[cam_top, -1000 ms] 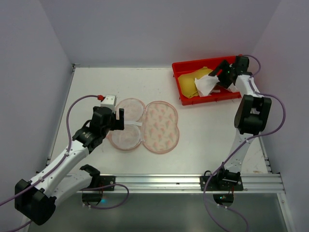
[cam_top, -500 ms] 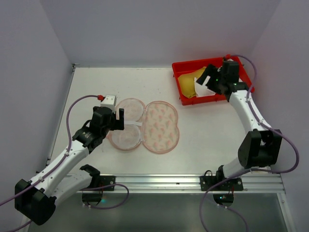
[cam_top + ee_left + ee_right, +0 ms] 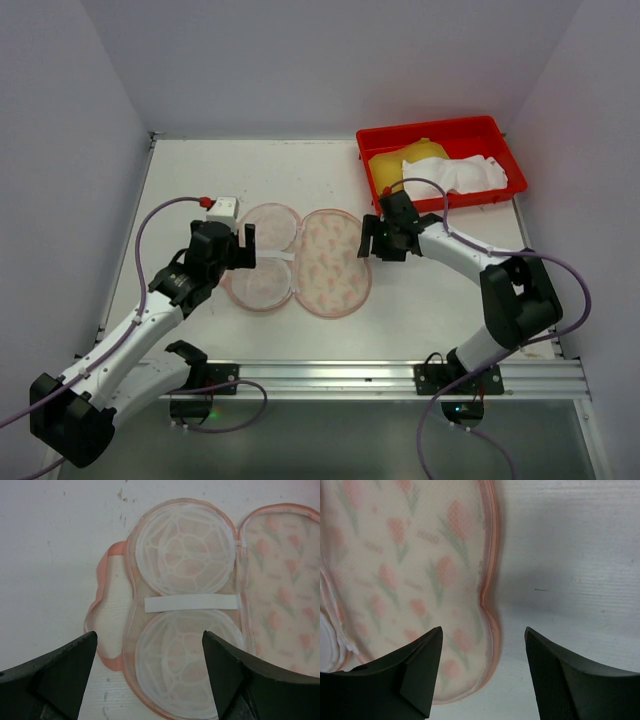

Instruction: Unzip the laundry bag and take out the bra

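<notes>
Back from the red tray (image 3: 470,203) at the table's far-right corner, the right gripper (image 3: 372,238) hung spread and empty over the unzipped laundry bag (image 3: 335,262), the left gripper (image 3: 245,240) likewise; seemingly gripping the bag's right edge came next.

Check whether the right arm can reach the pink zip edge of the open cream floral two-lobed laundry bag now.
Likely yes: the right gripper hangs open over the pink right edge of the cream floral laundry bag, nothing between; the left gripper is over its mesh half.
</notes>
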